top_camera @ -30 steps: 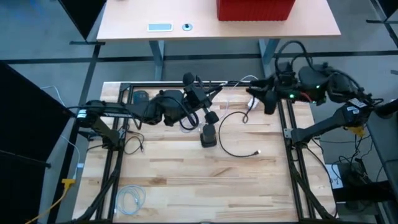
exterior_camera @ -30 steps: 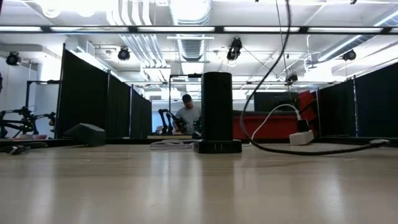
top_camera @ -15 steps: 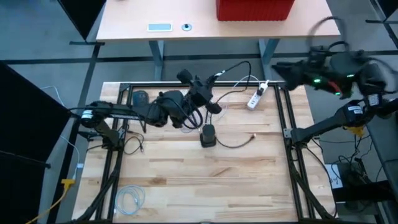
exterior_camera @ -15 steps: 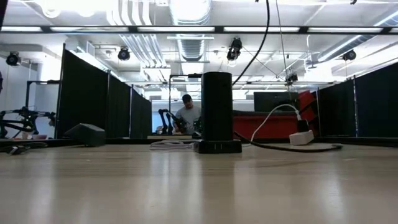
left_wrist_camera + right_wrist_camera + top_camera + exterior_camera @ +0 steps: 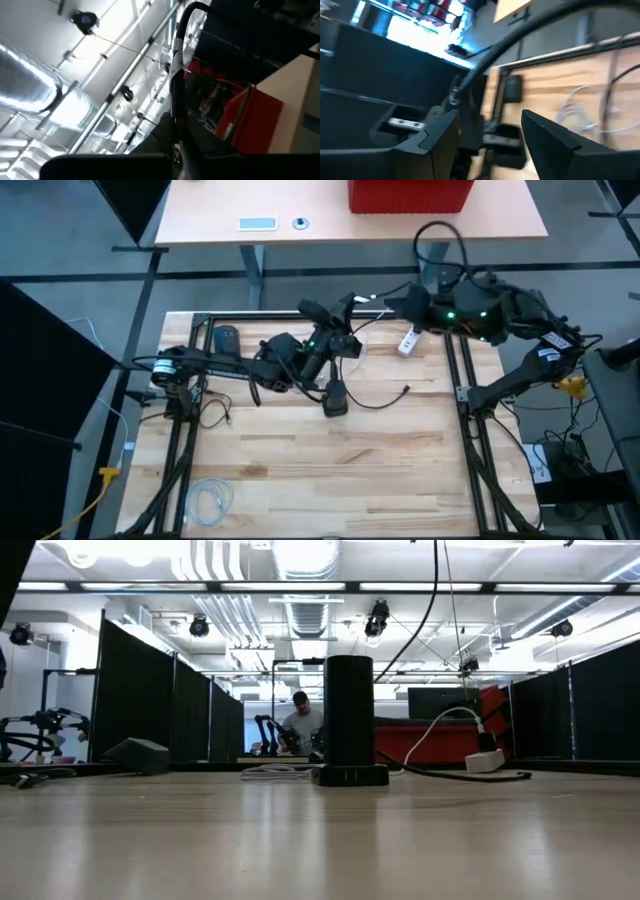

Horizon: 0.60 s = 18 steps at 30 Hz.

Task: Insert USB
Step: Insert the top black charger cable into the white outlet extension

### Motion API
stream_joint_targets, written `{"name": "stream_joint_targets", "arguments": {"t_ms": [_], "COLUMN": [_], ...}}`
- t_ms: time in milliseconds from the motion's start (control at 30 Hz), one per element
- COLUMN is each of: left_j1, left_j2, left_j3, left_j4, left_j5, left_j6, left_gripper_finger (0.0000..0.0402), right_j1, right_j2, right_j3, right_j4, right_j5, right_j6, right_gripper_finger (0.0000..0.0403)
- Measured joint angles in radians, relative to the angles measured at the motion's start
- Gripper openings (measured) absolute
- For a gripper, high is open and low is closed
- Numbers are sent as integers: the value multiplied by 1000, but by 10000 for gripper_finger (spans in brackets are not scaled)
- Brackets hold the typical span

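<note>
A black tower hub [image 5: 335,396] stands upright on the wooden table, its ports at the base [image 5: 350,777]. A thin black USB cable [image 5: 378,404] lies beside the hub. Its plug end [image 5: 407,390] rests on the table, and the rest climbs out of the low view [image 5: 432,600]. My left gripper [image 5: 346,338] hangs above the hub, tipped upward and shut on that cable. My right gripper [image 5: 393,305] hovers open just to the right of it, with the cable [image 5: 520,45] running across ahead of its fingers. My left gripper is shut on the black cable [image 5: 176,125], which comes out ahead of the fingers and stands upward past a white band [image 5: 175,55]. The fingers hide the exact spot. Below the hold the cable hangs slack down to the table.
A white power strip [image 5: 409,341] lies at the table's far right, with a white lead. A coiled pale cable [image 5: 212,498] sits at the near left corner. A small dark box [image 5: 228,335] is at the far left. Black frame rails run along both sides.
My left gripper has rolled and tipped upward, shifting a little toward the far edge. The cable's loop on the table has pulled straighter, and its plug end has slid toward the far edge. My right arm swung out to the right, then came back in beside the left gripper.
</note>
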Motion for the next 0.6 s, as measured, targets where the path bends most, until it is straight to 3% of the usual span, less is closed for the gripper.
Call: {"name": "stream_joint_targets", "arguments": {"t_ms": [200,600], "left_j1": [-3,-33], "left_j2": [-4,-6], "left_j3": [0,0], "left_j4": [9,11], "left_j5": [67,64], "left_j6": [74,114], "left_gripper_finger": [2,2], "right_j1": [-30,-43], "right_j2": [39,43], "right_j3": [2,2], "right_j4": [141,164], "right_j5": [-141,-175], "right_j6": [9,32], "right_gripper_finger": [197,101]}}
